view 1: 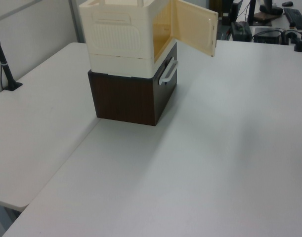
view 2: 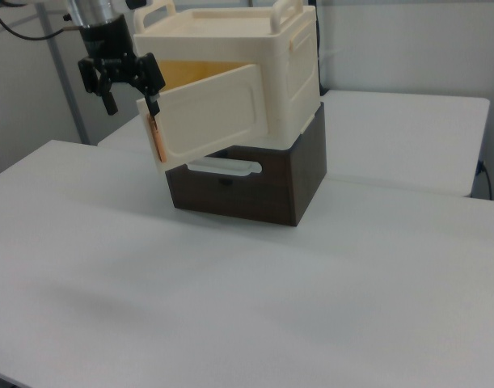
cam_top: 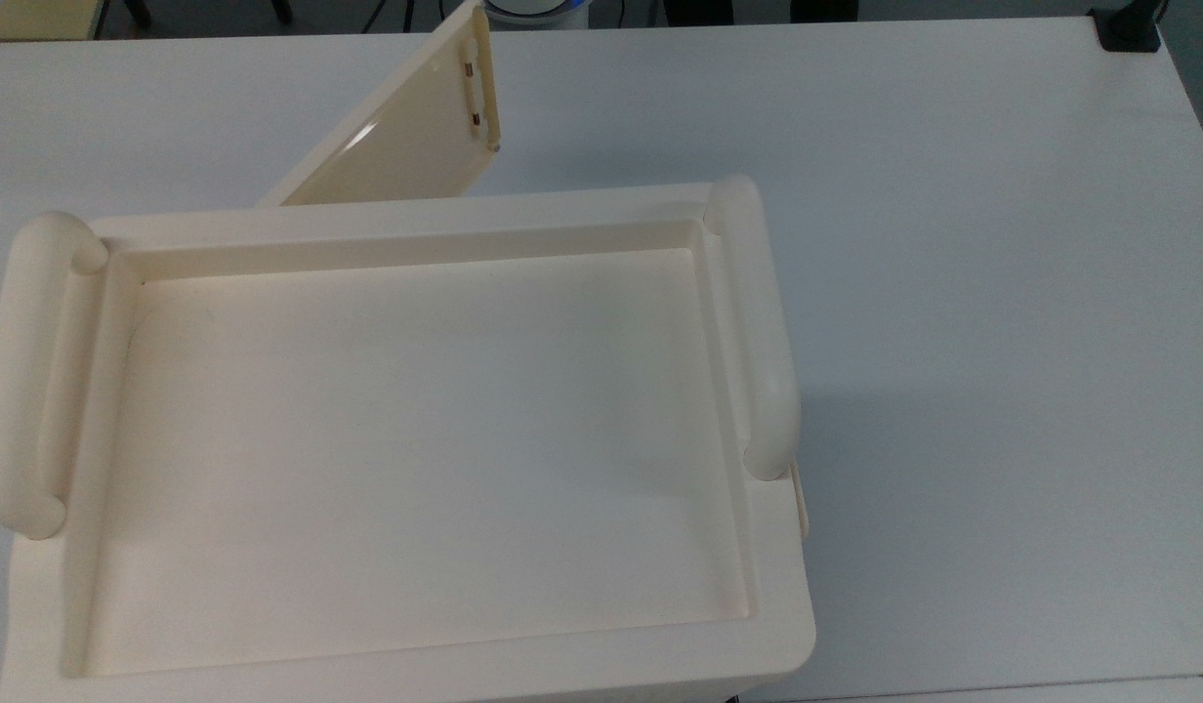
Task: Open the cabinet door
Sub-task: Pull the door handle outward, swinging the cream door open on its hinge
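Standing on a dark brown drawer unit [view 2: 255,182] with a pale bar handle [view 2: 224,167], the cabinet [view 2: 263,56] sits on the white table [view 2: 255,307]; in the right view the bare tabletop fills the near ground and the stack rises behind it, near the right view's middle. From the left view the same stack stands at the far left of the table, the cabinet [view 1: 122,34] above the brown unit [view 1: 131,96]. In the top view the cabinet [cam_top: 416,644] shows its recessed tray top with a rounded tube handle [cam_top: 758,332] on the top view's right and another [cam_top: 20,371] on the top view's left.

Farther off, the cabinet door [view 2: 210,117] hangs swung well out from the cabinet's front, leaving the yellowish inside open to sight. In the top view the door [cam_top: 406,137] angles away from the cabinet's far edge, with small brownish fittings [cam_top: 472,93] near its free edge; in the left view the door [view 1: 195,30] juts toward the left view's right.

At the door's free edge, in the right view, the gripper [view 2: 125,81] hangs with its black fingers [view 2: 149,81] spread apart, one of them just beside the door edge; whether it touches cannot be told
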Tool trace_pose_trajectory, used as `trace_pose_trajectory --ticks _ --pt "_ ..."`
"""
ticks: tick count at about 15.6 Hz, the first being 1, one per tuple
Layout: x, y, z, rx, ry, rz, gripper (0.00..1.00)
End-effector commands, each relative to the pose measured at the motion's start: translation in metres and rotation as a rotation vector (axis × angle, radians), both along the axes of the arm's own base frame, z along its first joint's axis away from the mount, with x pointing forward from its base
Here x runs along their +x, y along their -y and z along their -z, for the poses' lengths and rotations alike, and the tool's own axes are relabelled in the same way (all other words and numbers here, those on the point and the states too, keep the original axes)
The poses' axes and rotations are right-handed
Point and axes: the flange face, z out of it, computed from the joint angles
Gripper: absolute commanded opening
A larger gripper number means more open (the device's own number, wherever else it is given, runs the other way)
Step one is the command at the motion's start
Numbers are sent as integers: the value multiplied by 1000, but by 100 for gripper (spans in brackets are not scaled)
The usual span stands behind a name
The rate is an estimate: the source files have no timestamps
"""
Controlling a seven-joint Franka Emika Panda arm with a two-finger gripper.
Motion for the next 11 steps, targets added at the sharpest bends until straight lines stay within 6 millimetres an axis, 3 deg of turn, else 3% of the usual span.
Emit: trace_pose_trajectory --ticks 1,9,11 --pt "-11 17 -32 6 47 11 100" --pt "-2 -5 -42 74 136 -6 100" --pt "6 -4 -29 71 118 -1 100"
